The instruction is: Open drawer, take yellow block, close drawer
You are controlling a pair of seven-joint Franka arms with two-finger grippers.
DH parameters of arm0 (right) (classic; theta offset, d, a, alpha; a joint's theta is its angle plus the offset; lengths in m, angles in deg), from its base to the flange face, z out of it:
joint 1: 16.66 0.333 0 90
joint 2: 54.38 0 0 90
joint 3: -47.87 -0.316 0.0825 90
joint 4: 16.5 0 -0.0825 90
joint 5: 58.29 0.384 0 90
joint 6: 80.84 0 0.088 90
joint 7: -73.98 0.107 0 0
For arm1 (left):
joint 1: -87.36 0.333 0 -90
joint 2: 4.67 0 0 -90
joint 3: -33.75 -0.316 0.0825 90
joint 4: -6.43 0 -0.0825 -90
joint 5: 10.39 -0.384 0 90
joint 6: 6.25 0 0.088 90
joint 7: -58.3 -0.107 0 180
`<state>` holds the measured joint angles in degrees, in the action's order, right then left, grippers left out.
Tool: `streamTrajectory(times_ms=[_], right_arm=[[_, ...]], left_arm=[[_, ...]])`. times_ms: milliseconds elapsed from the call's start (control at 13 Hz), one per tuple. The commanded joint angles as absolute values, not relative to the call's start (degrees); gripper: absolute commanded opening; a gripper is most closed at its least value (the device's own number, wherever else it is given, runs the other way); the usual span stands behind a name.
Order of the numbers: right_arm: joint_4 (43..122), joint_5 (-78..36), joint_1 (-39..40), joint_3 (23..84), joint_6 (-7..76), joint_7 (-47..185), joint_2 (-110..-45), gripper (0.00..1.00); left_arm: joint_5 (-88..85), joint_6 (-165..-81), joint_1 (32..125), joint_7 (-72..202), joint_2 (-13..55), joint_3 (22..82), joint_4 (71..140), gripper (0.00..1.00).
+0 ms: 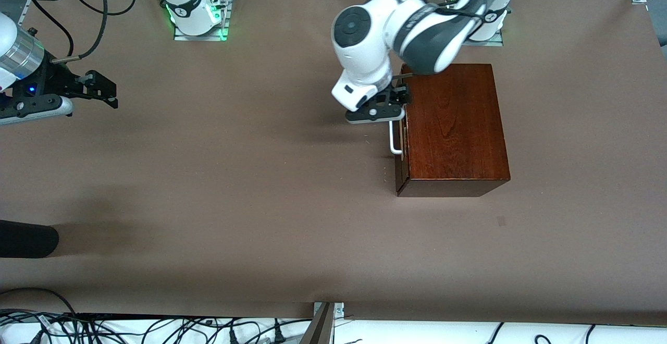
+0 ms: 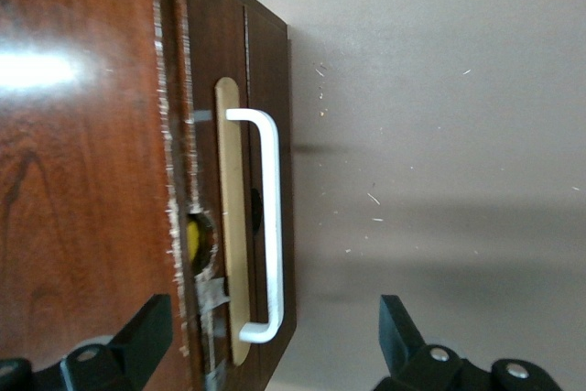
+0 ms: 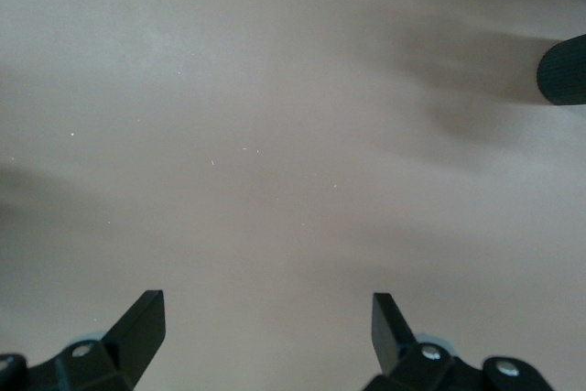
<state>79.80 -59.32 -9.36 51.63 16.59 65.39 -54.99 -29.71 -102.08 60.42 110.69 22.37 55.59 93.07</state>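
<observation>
The dark mahogany box (image 1: 453, 125) stands toward the left arm's end of the table. Its drawer (image 1: 400, 164) faces the right arm's end and is pushed in, with only a narrow gap. The white bar handle (image 1: 394, 140) runs along the drawer front. My left gripper (image 1: 388, 112) hovers open over one end of the handle. In the left wrist view the handle (image 2: 271, 226) lies between its fingers (image 2: 146, 327), which do not touch it. A sliver of the yellow block (image 2: 195, 241) shows through the gap. My right gripper (image 1: 107, 91) waits open and empty over bare table (image 3: 275, 135).
A black cylinder (image 1: 26, 240) juts in at the table edge by the right arm's end; it also shows in the right wrist view (image 3: 563, 70). Brown tabletop (image 1: 234, 177) spreads in front of the drawer. Cables lie along the near edge (image 1: 156, 328).
</observation>
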Motion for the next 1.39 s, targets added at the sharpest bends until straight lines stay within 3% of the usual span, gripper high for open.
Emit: streamTrajectory(times_ms=[0, 1312], right_arm=[[78.69, -58.46, -9.90, 51.29, 15.93, 65.63, -55.35, 1.00], [78.69, -58.46, -9.90, 51.29, 15.84, 65.63, -55.35, 1.00]], left_arm=[[-33.67, -101.08, 60.29, 111.03, 26.25, 55.20, 91.07, 1.00], [-38.60, -103.80, 59.94, 111.56, 32.77, 55.11, 92.47, 1.00]])
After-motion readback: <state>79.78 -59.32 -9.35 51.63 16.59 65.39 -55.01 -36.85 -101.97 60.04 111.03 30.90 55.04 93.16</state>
